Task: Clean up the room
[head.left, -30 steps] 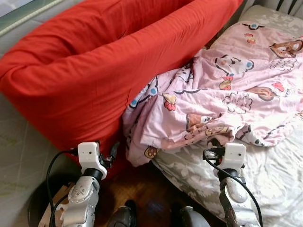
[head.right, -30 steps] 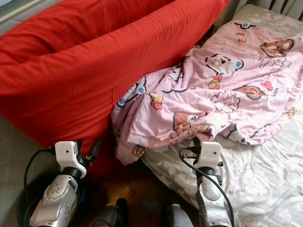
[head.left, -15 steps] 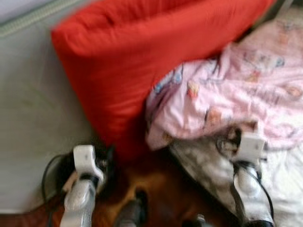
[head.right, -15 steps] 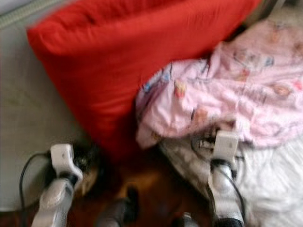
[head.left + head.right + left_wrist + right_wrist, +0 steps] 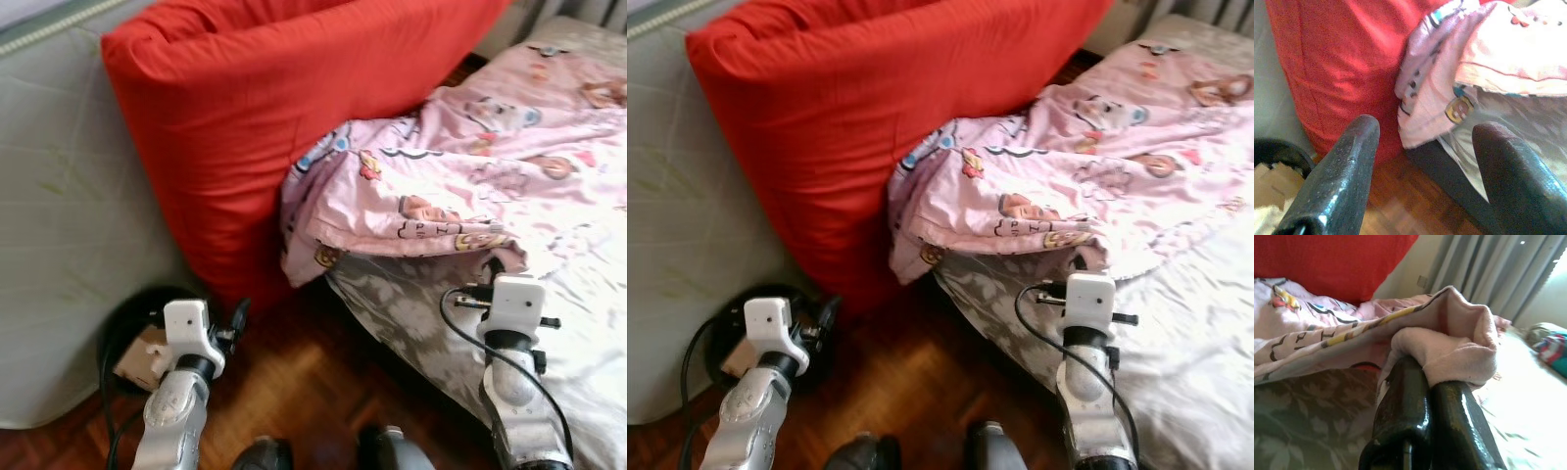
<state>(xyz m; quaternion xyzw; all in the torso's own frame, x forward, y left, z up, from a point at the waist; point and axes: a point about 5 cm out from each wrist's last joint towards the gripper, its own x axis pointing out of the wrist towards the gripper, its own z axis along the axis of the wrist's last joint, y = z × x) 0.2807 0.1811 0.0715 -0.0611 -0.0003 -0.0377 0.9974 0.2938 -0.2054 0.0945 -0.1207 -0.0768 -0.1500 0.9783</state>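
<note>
1. We see our two forearms as rounded silver shells, each topped with a white boxy wrist block with small dark dots on its face.
2. Our left gripper has two long black fingers, glossy and slightly pitted, tapering to rounded tips.
3. Our right gripper shows the same black fingers, shiny with bright highlights.
4. Black cables loop out from beside each white block and run down along each arm.
5. Dark, rounded feet with a grey sheen sit at the lower edge of the head views.

Wooden parquet floor below — grey curtains hang beyond (a dark bin holds cardboard).
</note>
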